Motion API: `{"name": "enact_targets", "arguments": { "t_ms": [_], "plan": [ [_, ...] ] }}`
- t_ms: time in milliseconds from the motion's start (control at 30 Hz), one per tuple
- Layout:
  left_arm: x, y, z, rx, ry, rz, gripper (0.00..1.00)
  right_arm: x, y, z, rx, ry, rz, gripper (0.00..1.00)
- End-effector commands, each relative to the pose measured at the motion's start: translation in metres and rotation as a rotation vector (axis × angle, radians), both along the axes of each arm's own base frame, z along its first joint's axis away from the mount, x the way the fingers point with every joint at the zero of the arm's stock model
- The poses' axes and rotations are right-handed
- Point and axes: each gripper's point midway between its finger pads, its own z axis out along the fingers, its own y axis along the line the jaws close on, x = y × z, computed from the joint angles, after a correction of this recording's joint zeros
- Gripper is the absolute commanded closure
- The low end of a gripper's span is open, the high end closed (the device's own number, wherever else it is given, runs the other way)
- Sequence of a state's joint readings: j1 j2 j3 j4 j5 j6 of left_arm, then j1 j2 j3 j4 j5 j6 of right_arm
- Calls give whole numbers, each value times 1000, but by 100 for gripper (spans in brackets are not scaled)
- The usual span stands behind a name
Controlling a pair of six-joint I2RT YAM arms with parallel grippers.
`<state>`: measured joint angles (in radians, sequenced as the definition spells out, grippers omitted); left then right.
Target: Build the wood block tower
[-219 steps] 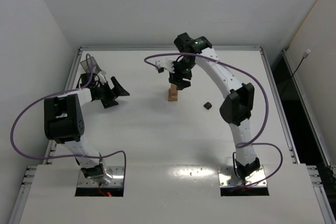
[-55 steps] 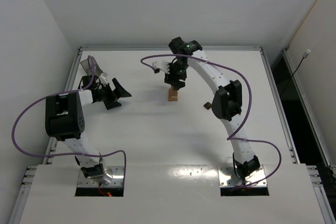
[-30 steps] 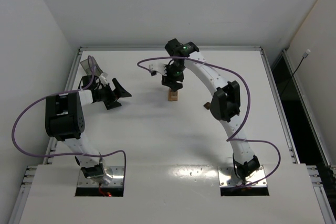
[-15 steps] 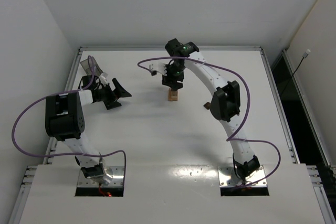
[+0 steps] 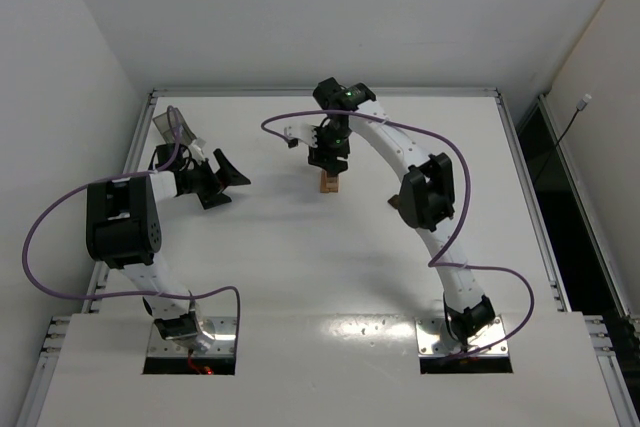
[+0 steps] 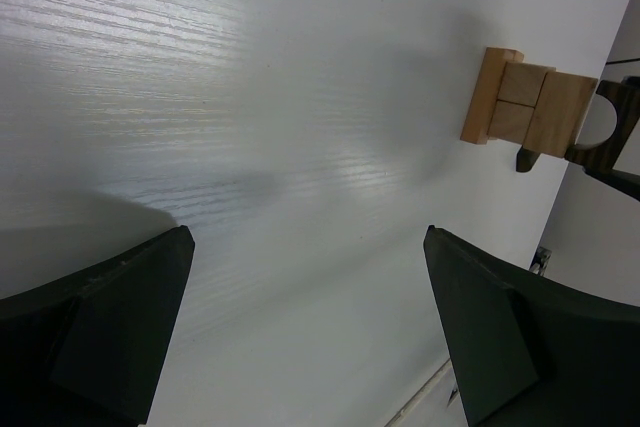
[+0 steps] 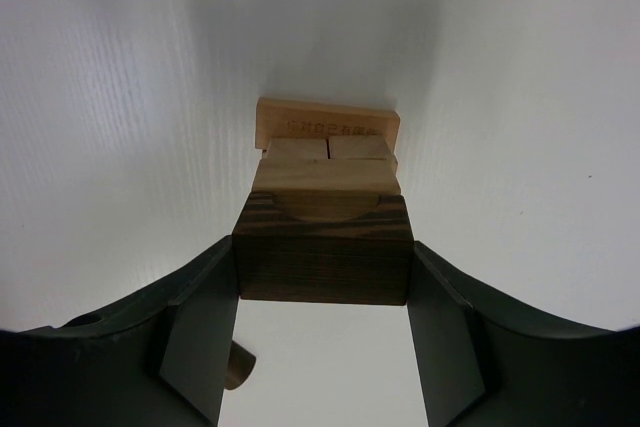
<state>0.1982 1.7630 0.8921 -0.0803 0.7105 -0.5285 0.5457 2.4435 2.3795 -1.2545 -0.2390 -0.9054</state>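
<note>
The tower [image 5: 328, 182] is standing in the far half of the worktop [image 5: 300, 267], about midway between the left and right edges. In the right wrist view a flat tan brick [image 7: 327, 125] is lying at the bottom. Two small tan cubes [image 7: 327, 149] are sitting side by side on it, and a wider tan block [image 7: 325, 175] is lying on them.

The right tool [image 5: 331, 157] is hanging directly over this stack and is gripping the dark arch [image 7: 322, 259]. Its two fingers [image 7: 195, 332] are pressing on the left and right faces of this piece. The arch is meeting the top of the wider tan block with its curved cut turned down. It is not possible to tell if it is resting there with its full weight.

The left tool [image 6: 307, 235] is staying low over the bare worktop near the left edge, well apart from the tower. Its fingers are standing wide and are holding nothing. It is facing the stack from the side.

A small dark translucent tray [image 5: 167, 125] is sitting near the far left corner.
</note>
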Motion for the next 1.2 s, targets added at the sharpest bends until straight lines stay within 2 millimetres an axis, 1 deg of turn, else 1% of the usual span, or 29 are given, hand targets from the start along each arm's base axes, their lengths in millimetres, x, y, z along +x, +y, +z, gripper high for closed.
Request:
{"name": "enact_targets", "arguments": {
  "t_ms": [0,33,133,167,267,300,400,433,500,533,567,633,700,733,800,900,967,1000,1033,1067,1133,1167],
  "plan": [
    [3,1,12,3,-53,-3,0,13,5,9,24,-53,7,83],
    [3,1,12,3,-53,-3,0,13,5,9,24,-53,7,82],
    [3,1,12,3,-53,-3,0,12,5,9,24,-50,-1,74],
    [3,1,12,3,-53,-3,0,15,6,10,31,-60,-1,65],
    [3,1,12,3,-53,-3,0,17,8,11,37,-65,-11,52],
    [3,1,12,3,-53,-3,0,17,6,10,31,-67,-22,43],
    [3,1,12,3,-53,-3,0,21,9,12,42,-80,-31,31],
    [3,1,12,3,-53,-3,0,21,9,12,42,-80,-31,25],
    [3,1,12,3,-53,-3,0,24,9,12,39,-95,-34,16],
    [3,1,12,3,-53,-3,0,24,9,17,45,-99,-43,9],
    [3,1,12,3,-53,-3,0,24,9,17,45,-99,-43,6],
    [3,1,12,3,-53,-3,0,26,10,18,50,-107,-43,1],
    [3,1,12,3,-53,-3,0,26,10,27,60,-123,-43,1],
    [3,1,12,3,-53,-3,0,28,11,28,65,-130,-43,1],
    [3,1,12,3,-53,-3,0,28,11,39,77,-148,-43,0],
    [3,1,12,3,-53,-3,0,26,14,45,97,-148,-37,0],
    [3,1,12,3,-53,-3,0,20,13,58,111,-149,-33,0],
    [3,1,12,3,-53,-3,0,20,13,58,111,-149,-33,0],
    [3,1,12,3,-53,-3,0,17,12,64,117,-143,-30,0],
    [3,1,12,3,-53,-3,0,12,10,62,107,-126,-30,0],
    [4,1,16,5,-63,-3,0,5,11,77,135,-122,-20,0],
    [4,1,16,5,-63,-3,0,-1,10,80,137,-109,-17,0]
  ]
}}
